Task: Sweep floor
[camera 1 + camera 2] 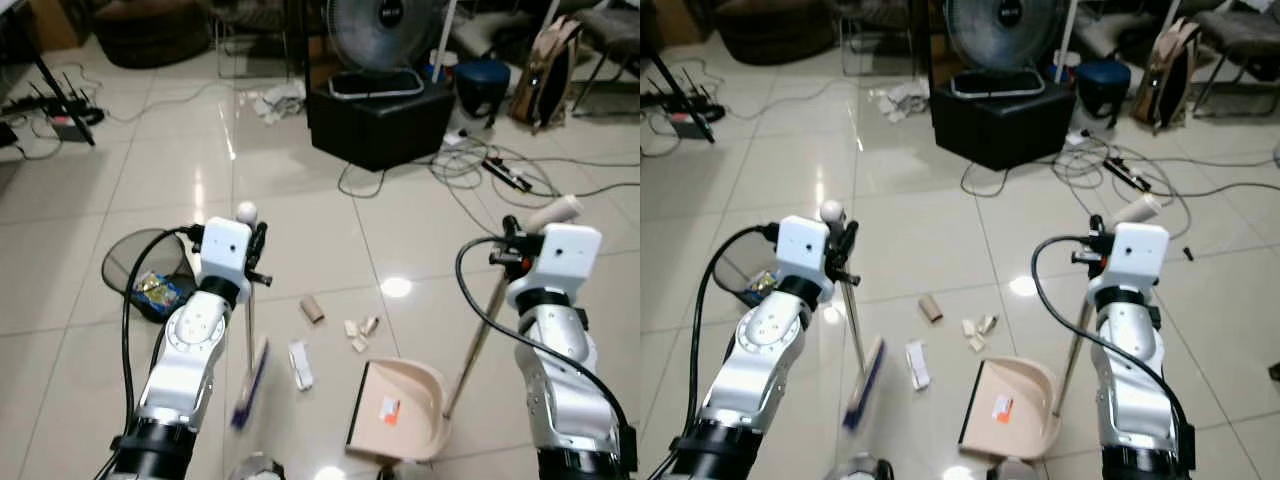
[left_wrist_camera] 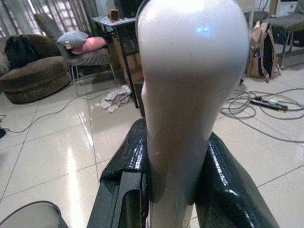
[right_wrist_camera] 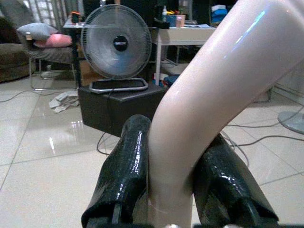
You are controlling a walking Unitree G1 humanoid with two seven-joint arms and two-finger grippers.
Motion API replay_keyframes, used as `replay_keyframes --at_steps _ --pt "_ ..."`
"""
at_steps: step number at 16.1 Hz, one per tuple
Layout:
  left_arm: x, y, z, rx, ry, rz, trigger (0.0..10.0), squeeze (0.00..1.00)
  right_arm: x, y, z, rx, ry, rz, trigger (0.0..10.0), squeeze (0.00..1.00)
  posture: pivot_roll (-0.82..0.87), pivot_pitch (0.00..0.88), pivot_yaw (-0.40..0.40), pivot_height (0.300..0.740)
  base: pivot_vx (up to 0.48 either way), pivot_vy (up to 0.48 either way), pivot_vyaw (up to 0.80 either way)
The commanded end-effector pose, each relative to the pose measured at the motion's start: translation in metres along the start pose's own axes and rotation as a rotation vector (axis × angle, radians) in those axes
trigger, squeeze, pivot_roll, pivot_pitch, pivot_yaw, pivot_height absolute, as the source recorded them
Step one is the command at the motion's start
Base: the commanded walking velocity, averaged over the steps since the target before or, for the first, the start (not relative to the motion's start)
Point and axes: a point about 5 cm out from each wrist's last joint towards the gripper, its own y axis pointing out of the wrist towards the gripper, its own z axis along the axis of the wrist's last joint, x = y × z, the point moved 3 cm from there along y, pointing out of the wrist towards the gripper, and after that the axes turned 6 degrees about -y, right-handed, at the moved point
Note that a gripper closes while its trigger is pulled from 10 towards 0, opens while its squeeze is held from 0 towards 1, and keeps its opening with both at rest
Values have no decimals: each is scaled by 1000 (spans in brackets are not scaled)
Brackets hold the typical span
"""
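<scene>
Left eye view: nearest us, low in the frame, we note the beige dustpan [image 1: 400,412] resting mouth-left on the tiled floor [image 1: 300,230], a small orange-and-white label stuck on it. Its long handle [image 1: 478,345] rises to the right gripper [image 1: 512,252]. On the left, the left gripper [image 1: 256,250] holds the broom [image 1: 248,340] near its white knob; the blurred brush head sits near-left of the litter. Between brush and pan lie a white wrapper [image 1: 300,364], a cardboard tube [image 1: 313,310] and small pale scraps [image 1: 360,334]. A mesh wastebasket [image 1: 140,275] stands upright at far left.

Right eye view: the same layout; we see the black box with fan [image 1: 1002,120] and loose cables [image 1: 1110,165] well beyond the work area.

Left wrist view: the black fingers [image 2: 223,185] are clenched on the broom's white handle, just below its rounded end.

Right wrist view: the fingers [image 3: 126,171] are clamped around the curved dustpan handle.

Our judgement: the brush should be set down left of the wrapper and drawn rightward in short strokes, with the pan lip kept flat to the tiles so that scraps do not slip beneath it.
</scene>
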Motion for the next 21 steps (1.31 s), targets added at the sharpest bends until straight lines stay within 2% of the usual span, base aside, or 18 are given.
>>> replay_keyframes --at_steps 1,3,8,11,14,15,21 --pt "-9 2 11 48 17 32 10000 0 -5 3 12 52 -17 21 10000 0 -22 67 50 740 304 0 0" --pt "-9 2 11 49 15 34 10000 0 -6 3 14 57 -24 26 10000 0 -23 65 50 740 306 0 0" --pt "-7 2 9 47 12 32 10000 0 -7 4 12 54 -45 30 10000 0 -22 58 49 740 313 0 748" --pt "-6 3 9 48 13 28 10000 0 -10 2 10 52 -56 43 10000 0 -21 57 52 740 314 0 146" --pt "-7 3 10 51 13 29 10000 0 -10 2 10 52 -50 38 10000 0 -20 59 53 740 314 0 800" --pt "-7 3 10 52 14 29 10000 0 -8 2 9 54 -14 25 10000 0 -19 61 52 740 311 0 0" --pt "-8 2 8 46 16 33 10000 0 -6 1 7 50 -8 20 10000 0 -14 71 53 740 313 0 0"
